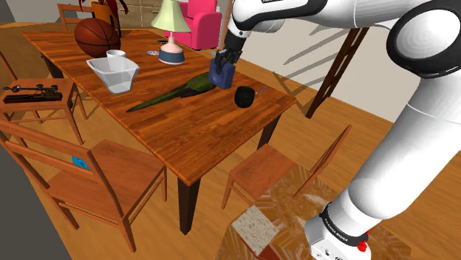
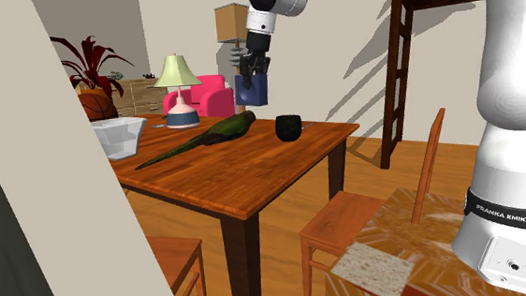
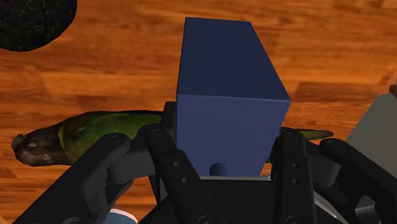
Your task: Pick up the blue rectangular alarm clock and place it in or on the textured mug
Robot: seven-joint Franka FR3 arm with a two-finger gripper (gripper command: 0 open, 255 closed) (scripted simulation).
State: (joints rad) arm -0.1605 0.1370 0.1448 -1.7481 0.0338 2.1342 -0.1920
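Gripper is clamping the blue clock aloft near the table's edge; carry proceeding, next requiring alignment over the mug.

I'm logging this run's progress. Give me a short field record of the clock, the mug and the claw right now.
claw: shut on the blue clock
clock position: lifted clear of the table, above the green parrot
mug: dark, upright on the table, apart from the clock
parrot: lying flat on the table
stage: grasped and lifted, not yet placed
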